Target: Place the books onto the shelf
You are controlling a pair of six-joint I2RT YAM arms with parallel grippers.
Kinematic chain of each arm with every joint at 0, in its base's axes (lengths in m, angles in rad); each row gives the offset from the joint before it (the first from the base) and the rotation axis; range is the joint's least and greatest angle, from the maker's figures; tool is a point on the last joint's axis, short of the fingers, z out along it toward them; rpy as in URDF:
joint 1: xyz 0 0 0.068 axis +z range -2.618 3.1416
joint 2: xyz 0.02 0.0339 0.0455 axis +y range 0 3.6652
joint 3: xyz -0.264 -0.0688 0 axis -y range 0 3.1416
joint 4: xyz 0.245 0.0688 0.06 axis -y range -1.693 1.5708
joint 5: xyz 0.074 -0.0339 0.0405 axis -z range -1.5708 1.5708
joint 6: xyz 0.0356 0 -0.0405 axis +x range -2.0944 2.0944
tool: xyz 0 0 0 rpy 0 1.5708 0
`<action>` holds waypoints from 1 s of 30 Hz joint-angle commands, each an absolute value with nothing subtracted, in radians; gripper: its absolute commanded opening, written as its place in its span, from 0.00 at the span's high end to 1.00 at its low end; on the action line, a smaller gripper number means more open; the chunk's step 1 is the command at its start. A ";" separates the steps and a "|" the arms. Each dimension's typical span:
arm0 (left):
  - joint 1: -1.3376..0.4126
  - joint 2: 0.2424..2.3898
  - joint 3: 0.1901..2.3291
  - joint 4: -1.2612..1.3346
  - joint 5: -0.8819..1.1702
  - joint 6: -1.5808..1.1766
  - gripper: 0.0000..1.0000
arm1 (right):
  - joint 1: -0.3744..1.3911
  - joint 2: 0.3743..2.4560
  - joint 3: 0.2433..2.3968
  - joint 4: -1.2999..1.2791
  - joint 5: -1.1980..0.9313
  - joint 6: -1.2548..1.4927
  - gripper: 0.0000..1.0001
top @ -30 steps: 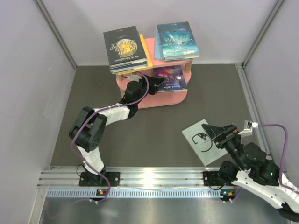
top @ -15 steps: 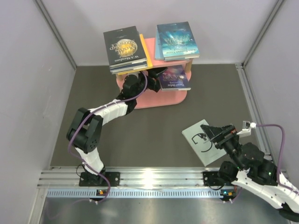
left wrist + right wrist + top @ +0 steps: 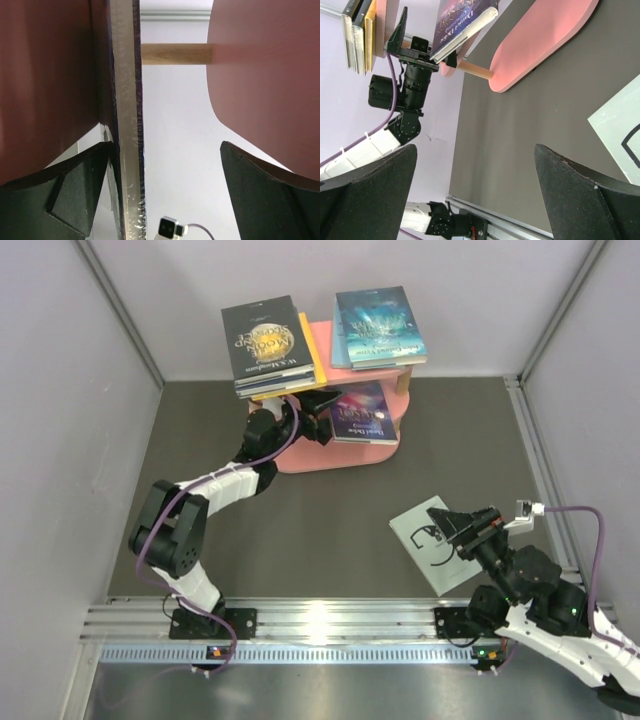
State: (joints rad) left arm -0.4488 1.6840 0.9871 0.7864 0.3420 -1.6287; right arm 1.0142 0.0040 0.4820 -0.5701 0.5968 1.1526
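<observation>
The pink shelf (image 3: pixel 322 340) stands at the back of the table. Its top board carries two stacks of books, one topped by a black book with a gold moon (image 3: pixel 266 338), the other by a teal icy book (image 3: pixel 378 324). A purple galaxy book (image 3: pixel 362 412) lies on the middle board. My left gripper (image 3: pixel 322 405) is open at that book's left edge. In the left wrist view the book's page edge (image 3: pixel 127 125) runs beside the left finger of that open gripper (image 3: pixel 165 150). A pale grey-white book (image 3: pixel 428 548) lies flat on the table under my open right gripper (image 3: pixel 447 527).
A wooden post (image 3: pixel 175 53) joins the pink boards (image 3: pixel 265 75) ahead of the left fingers. The right wrist view shows the bottom board (image 3: pixel 540 40), the purple book (image 3: pixel 465 25), and a corner of the grey-white book (image 3: pixel 620 135). Lilac walls enclose the dark table.
The left gripper pushed the purple galaxy book into the middle tier, opened and let it go. Its arm has drawn back to the left. The right arm has barely moved.
</observation>
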 commanded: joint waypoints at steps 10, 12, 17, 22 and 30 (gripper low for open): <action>-0.442 1.666 1.146 -0.049 0.298 -1.384 0.02 | 1.020 0.018 0.420 -0.378 0.571 1.132 0.47; -0.439 1.672 1.161 -0.046 0.302 -1.371 0.02 | 1.020 0.108 0.400 -0.258 0.552 1.118 0.71; -0.439 1.715 1.223 -0.141 0.317 -1.322 0.02 | 1.008 0.383 0.460 -0.053 0.512 1.057 0.95; -0.439 1.755 1.226 -0.155 0.354 -1.299 0.02 | 0.899 0.699 0.568 0.056 0.326 1.054 1.00; -0.439 1.808 1.161 -0.115 0.399 -1.278 0.02 | 0.773 0.934 0.577 0.345 0.174 1.068 1.00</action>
